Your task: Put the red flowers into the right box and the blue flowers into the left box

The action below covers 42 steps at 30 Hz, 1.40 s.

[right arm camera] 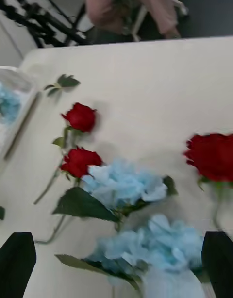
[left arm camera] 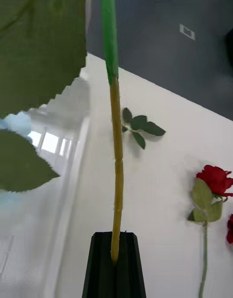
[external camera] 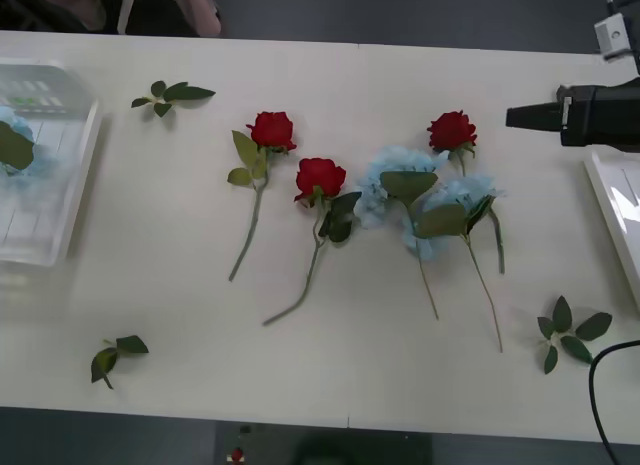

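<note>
Three red flowers (external camera: 320, 177), four blue flowers (external camera: 400, 180)

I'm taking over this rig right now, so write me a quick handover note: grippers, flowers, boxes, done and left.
Left gripper: shut on a blue flower stem, over the left box.
Right gripper: open, to the right of the right-hand red flower.
Done: two blue flowers in or over the left box.
Left: three red flowers and two blue clusters on the table; right box holds no flowers where visible.

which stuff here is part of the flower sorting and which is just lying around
Part of the job: three red flowers; blue flowers; left box; right box; stem in left tool.
Lying about: leaf sprigs.
</note>
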Motion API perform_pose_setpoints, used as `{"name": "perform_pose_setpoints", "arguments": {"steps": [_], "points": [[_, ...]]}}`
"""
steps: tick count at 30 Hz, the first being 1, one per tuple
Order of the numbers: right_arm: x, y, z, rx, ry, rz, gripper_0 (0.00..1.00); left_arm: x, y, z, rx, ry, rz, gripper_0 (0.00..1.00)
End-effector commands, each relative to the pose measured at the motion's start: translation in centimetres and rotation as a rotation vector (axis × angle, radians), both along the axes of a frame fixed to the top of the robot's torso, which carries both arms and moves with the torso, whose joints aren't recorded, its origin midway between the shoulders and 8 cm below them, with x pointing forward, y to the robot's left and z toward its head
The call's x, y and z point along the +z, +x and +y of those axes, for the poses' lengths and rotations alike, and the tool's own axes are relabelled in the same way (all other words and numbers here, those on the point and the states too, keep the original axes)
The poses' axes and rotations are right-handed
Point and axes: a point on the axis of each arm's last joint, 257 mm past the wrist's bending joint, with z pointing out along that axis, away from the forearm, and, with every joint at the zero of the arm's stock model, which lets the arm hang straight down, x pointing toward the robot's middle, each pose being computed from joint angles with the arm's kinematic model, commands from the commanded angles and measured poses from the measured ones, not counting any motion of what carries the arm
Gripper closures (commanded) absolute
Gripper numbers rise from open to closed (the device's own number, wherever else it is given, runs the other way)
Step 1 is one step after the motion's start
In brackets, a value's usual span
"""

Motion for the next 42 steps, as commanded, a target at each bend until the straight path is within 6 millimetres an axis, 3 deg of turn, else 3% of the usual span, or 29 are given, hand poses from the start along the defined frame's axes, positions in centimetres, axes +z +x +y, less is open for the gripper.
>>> {"name": "perform_pose_setpoints", "arguments": {"steps": [1, 4, 8, 9, 10, 14, 19, 24, 28, 30, 35, 42], "points": [[-0.3, 1.2, -3.7, -0.151, -0.068, 0.064, 0.0, -0.6, -0.2, 5.1, 0.11, 0.069, 0.004, 1.0], [-2.0, 1.8, -6.2, -0.276, -0.101, 0.146, 0.0, -1.5, -0.1, 7.9, 0.176, 0.089, 0.01, 1.0], [-3.8, 2.1, -8.2, -0.376, -0.149, 0.213, 0.0, -2.4, 0.2, 8.8, 0.202, 0.097, 0.01, 1.0], [-4.3, 2.2, -8.6, -0.4, -0.168, 0.227, 0.0, -2.6, 0.1, 9.3, 0.212, 0.114, 0.011, 0.95], [-4.7, 2.4, -8.9, -0.424, -0.187, 0.24, 0.0, -2.7, 0.0, 9.5, 0.219, 0.122, 0.014, 0.74], [-5.6, 3.2, -9.7, -0.484, -0.269, 0.25, 0.0, -2.9, 0.0, 9.8, 0.226, 0.139, 0.02, 0.37], [-6.5, 4.3, -10.0, -0.514, -0.384, 0.24, 0.0, -2.7, 0.1, 9.6, 0.222, 0.129, 0.013, 0.23], [-7.4, 6.5, -9.1, -0.508, -0.398, 0.234, 0.0, -2.2, 0.3, 8.8, 0.201, 0.101, -0.005, 0.18], [-8.2, 8.4, -8.2, -0.507, -0.413, 0.211, 0.0, -0.7, 0.5, 7.1, 0.145, 0.105, -0.021, 0.06], [-9.0, 9.2, -7.9, -0.512, -0.42, 0.202, 0.0, 0.2, 0.6, 5.3, 0.091, 0.126, -0.012, 0.0], [-10.8, 10.8, -6.6, -0.512, -0.433, 0.183, 0.0, 1.8, 0.9, 1.1, -0.013, 0.232, 0.022, 0.0], [-13.8, 11.8, -5.1, -0.504, -0.47, 0.171, 0.0, 1.2, 3.1, -5.6, -0.104, 0.306, 0.083, 0.0]]}}
